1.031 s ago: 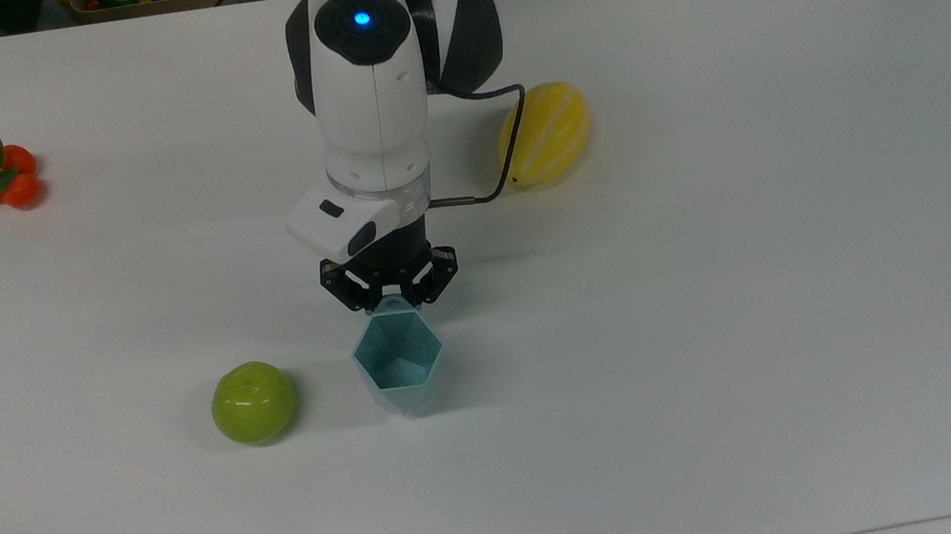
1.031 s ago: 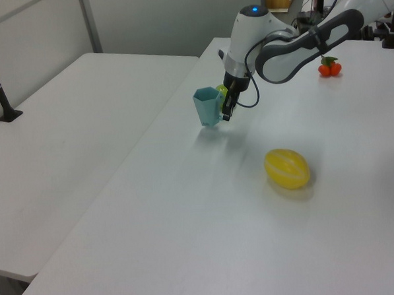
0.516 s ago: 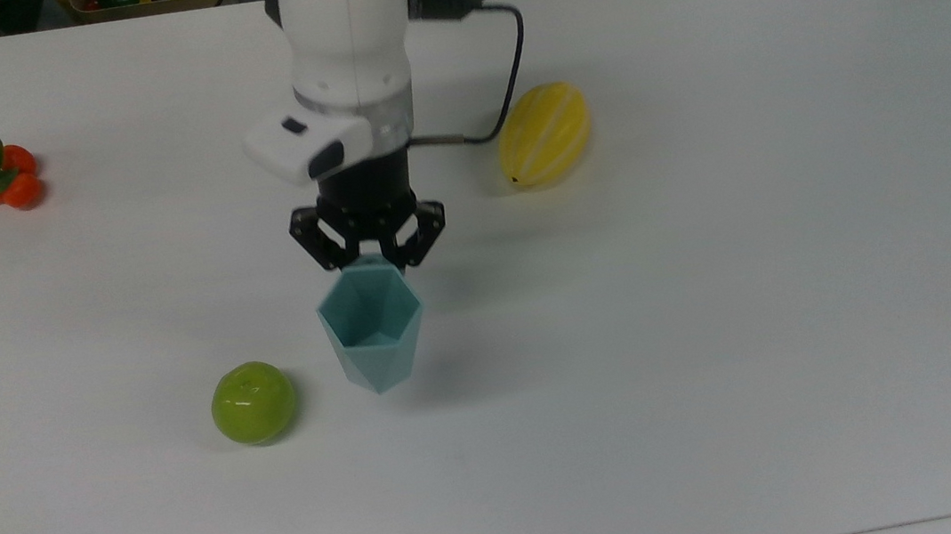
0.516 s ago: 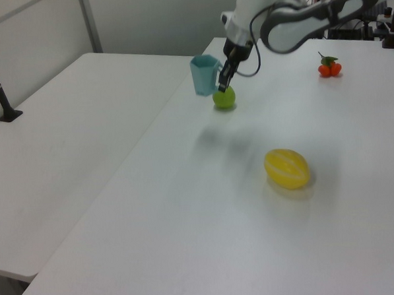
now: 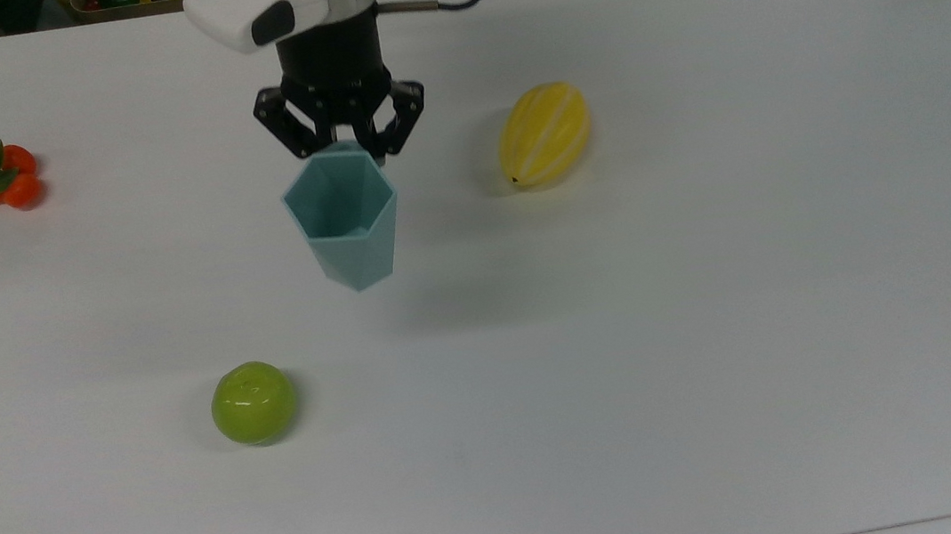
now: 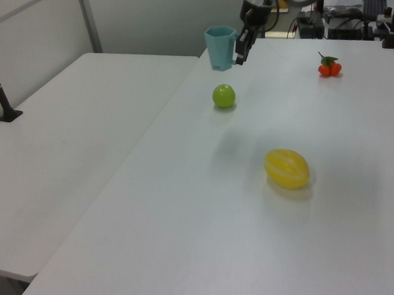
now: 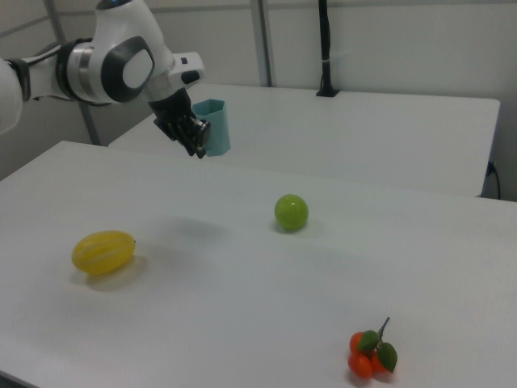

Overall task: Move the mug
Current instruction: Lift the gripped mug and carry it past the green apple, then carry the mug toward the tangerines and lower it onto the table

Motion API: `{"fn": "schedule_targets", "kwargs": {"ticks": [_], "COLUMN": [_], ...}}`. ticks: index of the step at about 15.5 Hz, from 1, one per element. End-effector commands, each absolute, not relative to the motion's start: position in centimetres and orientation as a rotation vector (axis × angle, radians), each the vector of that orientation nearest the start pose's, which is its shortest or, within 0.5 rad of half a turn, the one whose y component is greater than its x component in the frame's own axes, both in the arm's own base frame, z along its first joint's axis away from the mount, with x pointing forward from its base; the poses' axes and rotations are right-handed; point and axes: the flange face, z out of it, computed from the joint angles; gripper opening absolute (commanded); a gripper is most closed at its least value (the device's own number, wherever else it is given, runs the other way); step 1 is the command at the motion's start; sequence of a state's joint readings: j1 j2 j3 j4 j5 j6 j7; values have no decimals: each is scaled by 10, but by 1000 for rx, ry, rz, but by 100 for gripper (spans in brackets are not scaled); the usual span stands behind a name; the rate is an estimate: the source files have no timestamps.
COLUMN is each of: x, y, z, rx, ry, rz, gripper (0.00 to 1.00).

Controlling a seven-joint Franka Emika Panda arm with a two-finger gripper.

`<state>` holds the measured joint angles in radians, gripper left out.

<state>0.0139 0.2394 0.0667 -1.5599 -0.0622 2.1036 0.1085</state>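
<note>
- Clearly, the gripper is clamped on the handle of the mug, which hangs upright in the air, off the bench; I judge it lifted to pass over the fruit.
- From the top view, the green apple lies at seven o'clock of the mug, the yellow melon at two o'clock.
- No lettering or brand can be read anywhere.

Matt plastic mug, glossy green apple, smooth white table
</note>
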Motion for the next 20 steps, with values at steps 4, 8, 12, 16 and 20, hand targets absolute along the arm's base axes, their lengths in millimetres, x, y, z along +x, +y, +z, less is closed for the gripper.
{"fn": "schedule_targets", "kwargs": {"ticks": [4, 8, 12, 16, 20], "x": [590, 557, 532, 501, 484], "y": [37, 31, 27, 15, 0], "z": [555, 531, 493, 450, 409], "rx": [-3109, -3081, -3079, -3069, -3085], "ry": [-219, -303, -314, -413, -407], "rz": [-250, -71, 57, 184, 232], "gripper": [1, 1, 1, 1, 1]}}
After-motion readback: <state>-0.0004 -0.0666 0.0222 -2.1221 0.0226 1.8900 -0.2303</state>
